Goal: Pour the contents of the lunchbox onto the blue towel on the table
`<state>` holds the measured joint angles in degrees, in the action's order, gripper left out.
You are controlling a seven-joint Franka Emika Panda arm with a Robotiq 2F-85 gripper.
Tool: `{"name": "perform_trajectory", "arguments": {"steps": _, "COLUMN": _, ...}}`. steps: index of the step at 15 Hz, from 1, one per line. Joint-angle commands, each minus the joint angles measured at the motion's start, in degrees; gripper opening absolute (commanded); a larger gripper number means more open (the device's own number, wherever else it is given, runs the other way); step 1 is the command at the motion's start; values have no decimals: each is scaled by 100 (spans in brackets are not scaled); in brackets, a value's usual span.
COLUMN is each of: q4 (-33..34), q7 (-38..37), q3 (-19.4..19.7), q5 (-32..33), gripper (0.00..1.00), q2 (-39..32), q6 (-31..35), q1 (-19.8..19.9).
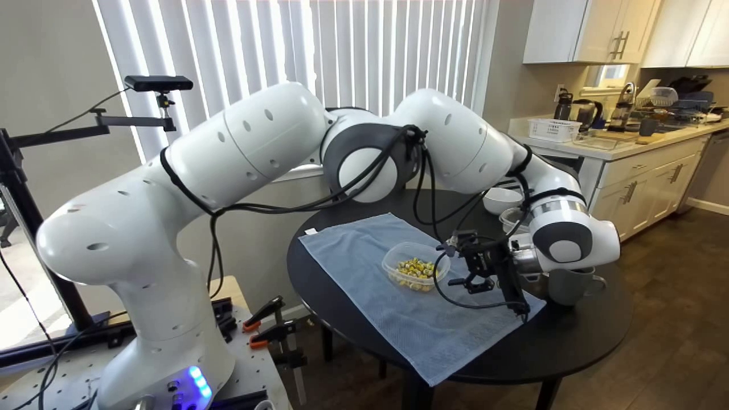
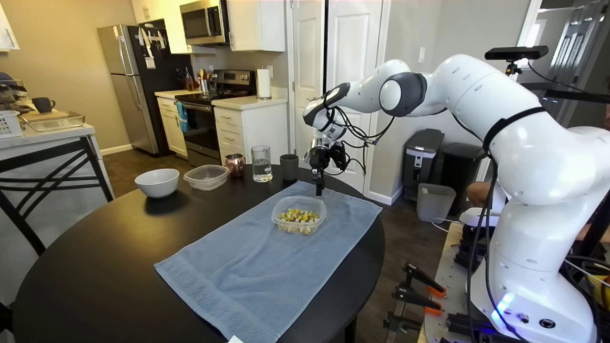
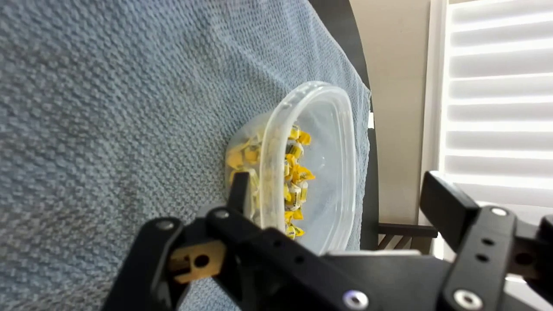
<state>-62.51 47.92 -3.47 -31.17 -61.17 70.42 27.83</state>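
1. Indoors, a round tabletop [image 2: 109, 257] spreads its smooth, near-black face below the arm, catching a soft sheen of light.
2. Around it sits a kitchen: a steel-fronted, black-sided refrigerator [image 2: 125, 90], white cabinets [image 1: 564, 28], a dark, wood-toned floor [image 1: 683, 273]. Long vertical blinds [image 1: 353, 51] glow with daylight along a grey wall [image 1: 45, 34].
3. The blue towel [image 2: 257, 267] lies flat across part of the tabletop, nubbly in weave, lightly creased, with a ribbed band near one end and a small white tag [image 1: 310, 231] at its edge.
4. The lunchbox [image 3: 332, 147] stands upright on the towel: thin, cloudy, see-through plastic, rounded corners, a thick lip.
5. Inside it rest the contents [image 2: 299, 217], a low heap of small pieces in yellow-and-white wrappers, some with twisted ends.
6. The pincer [image 3: 339, 190] is spread wide, its blocky black fingers [image 3: 447, 207] near the lunchbox; whether they touch it, I cannot tell.
7. Beyond the towel stand a glossy white bowl [image 2: 157, 183], a second clear container [image 2: 207, 177], a shiny copper mug [image 2: 235, 165], a tall glass [image 2: 261, 166] partly filled with clear liquid, and a matte dark grey cup [image 2: 289, 166].
8. The arm [image 1: 267, 128] is glossy white and rounded, with black cables [image 1: 267, 210] strapped along it.
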Motion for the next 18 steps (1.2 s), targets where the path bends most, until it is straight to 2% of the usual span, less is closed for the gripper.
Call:
{"name": "perform_trajectory", "arguments": {"steps": 1, "q4": 75, "q7": 37, "q3": 15, "q5": 67, "gripper": 100, "q2": -55, "q6": -72, "q1": -23}}
{"name": "perform_trajectory", "arguments": {"steps": 7, "q4": 471, "q7": 21, "q3": -49, "q5": 95, "gripper": 100, "q2": -576, "q6": 330, "q1": -166}}
{"name": "perform_trajectory", "arguments": {"steps": 11, "q4": 563, "q7": 79, "q3": -65, "q5": -109, "gripper": 100, "q2": -734, "q6": 750, "q1": -230}}
{"name": "perform_trajectory", "arguments": {"steps": 18, "q4": 527, "q7": 228, "q3": -312, "q5": -318, "gripper": 100, "q2": -625, "q6": 738, "q1": -178}}
